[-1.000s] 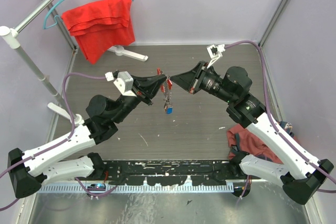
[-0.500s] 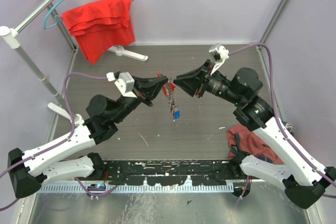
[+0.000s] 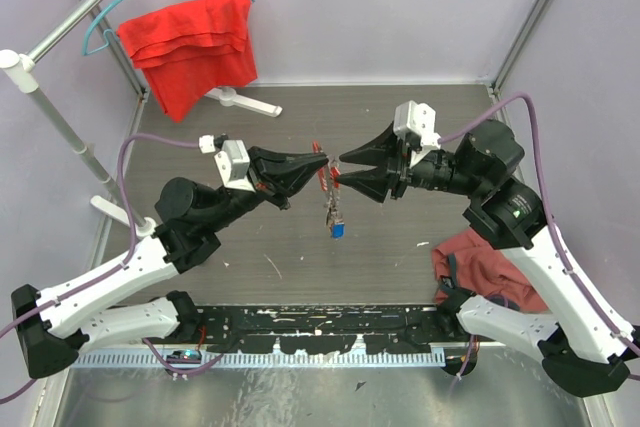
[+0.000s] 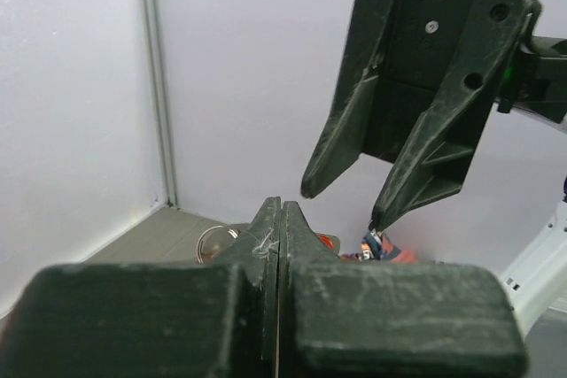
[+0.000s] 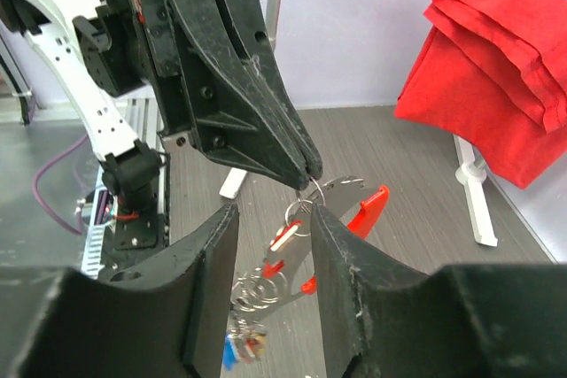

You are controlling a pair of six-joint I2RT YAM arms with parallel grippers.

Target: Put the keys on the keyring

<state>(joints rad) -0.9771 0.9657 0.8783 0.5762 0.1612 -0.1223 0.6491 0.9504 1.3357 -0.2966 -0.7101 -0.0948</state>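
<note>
My left gripper (image 3: 325, 160) is shut on a thin silver keyring (image 5: 311, 187) and holds it above the table. A silver carabiner with red parts (image 5: 347, 207) hangs from the ring. Below it dangle small rings and the keys (image 5: 242, 340), with red, yellow and blue tags. The bunch also shows in the top view (image 3: 336, 219). My right gripper (image 3: 339, 169) is open, tip to tip with the left one, its fingers (image 5: 211, 250) on either side of the carabiner without touching it. In the left wrist view my shut gripper (image 4: 280, 212) hides most of the ring (image 4: 215, 238).
A red cloth (image 3: 190, 42) hangs on a teal hanger on a rack at the back left. The rack's white foot (image 3: 245, 100) lies on the table. A red and blue cloth (image 3: 488, 269) lies at the right under my right arm. Walls enclose the table.
My right gripper has rolled and risen to face the left gripper's tip, its open fingers now around the carabiner. The left gripper has moved slightly right, and the key bunch hangs a little higher.
</note>
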